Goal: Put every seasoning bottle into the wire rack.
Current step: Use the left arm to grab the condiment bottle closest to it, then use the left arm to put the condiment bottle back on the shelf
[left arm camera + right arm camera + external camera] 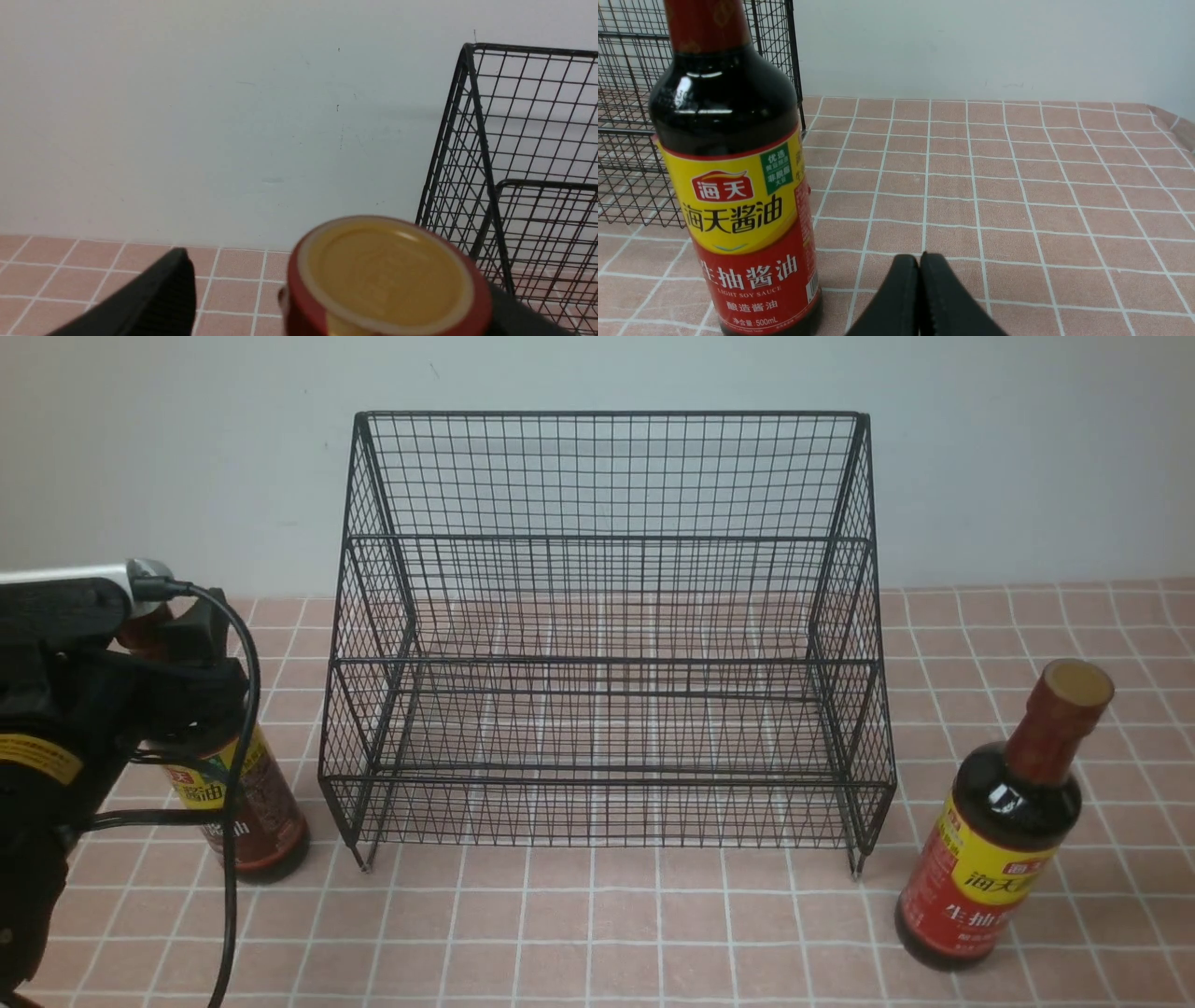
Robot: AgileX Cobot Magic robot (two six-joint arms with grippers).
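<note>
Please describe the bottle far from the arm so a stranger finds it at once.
Find the big black wire rack on the pink tiled table. Right of it a dark bottle stands alone, upright. Its label is yellow and red; the other bottle, left of the rack, has a yellow and brown one.

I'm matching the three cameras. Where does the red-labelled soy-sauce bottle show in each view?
Front view: the red-labelled soy-sauce bottle stands lower right, right of the wire rack.
Left wrist view: not in it; the tan cap there is another bottle's.
Right wrist view: bottle close up, upright, before the rack.
Shared landmark: the wire rack.
</note>
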